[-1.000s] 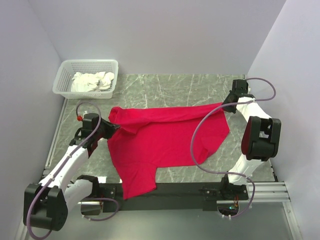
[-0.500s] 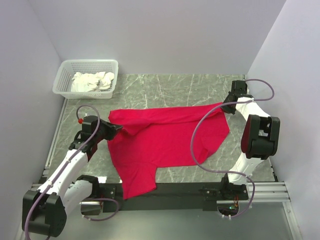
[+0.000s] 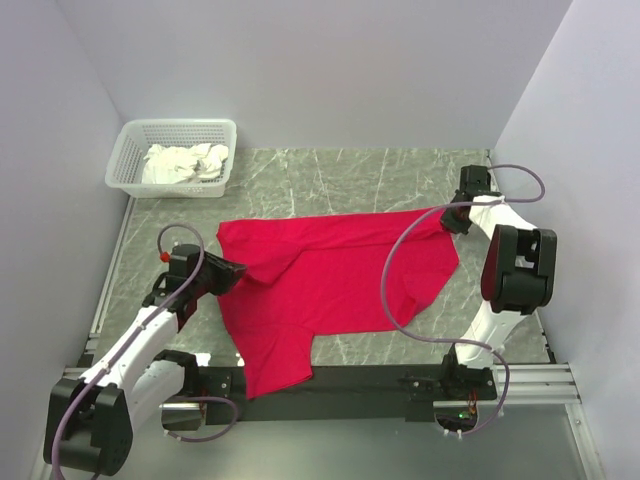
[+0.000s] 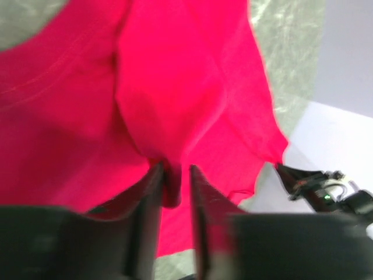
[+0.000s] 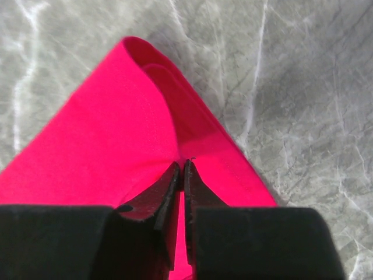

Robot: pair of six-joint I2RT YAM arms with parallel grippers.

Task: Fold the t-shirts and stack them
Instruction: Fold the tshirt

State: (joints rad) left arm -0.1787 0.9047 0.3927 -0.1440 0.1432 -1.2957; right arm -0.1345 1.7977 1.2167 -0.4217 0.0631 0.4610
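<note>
One red t-shirt (image 3: 330,275) lies spread across the marble table (image 3: 330,175), with a sleeve trailing to the near edge. My left gripper (image 3: 238,272) is at its left edge. In the left wrist view (image 4: 175,169) the jaws stand a narrow way apart around a fold of the shirt (image 4: 175,87), and creases run into them. My right gripper (image 3: 447,220) is at the shirt's far right corner. In the right wrist view (image 5: 182,166) it is shut tight on the shirt (image 5: 116,128), low over the table.
A white lattice basket (image 3: 180,125) with white cloths (image 3: 185,162) stands at the far left corner. Walls close in the left, back and right sides. A black rail (image 3: 350,380) runs along the near edge, under the hanging sleeve.
My left gripper has drawn back toward the near edge with the shirt's left edge. The bunched left part of the shirt now lies flatter. The right gripper has barely moved.
</note>
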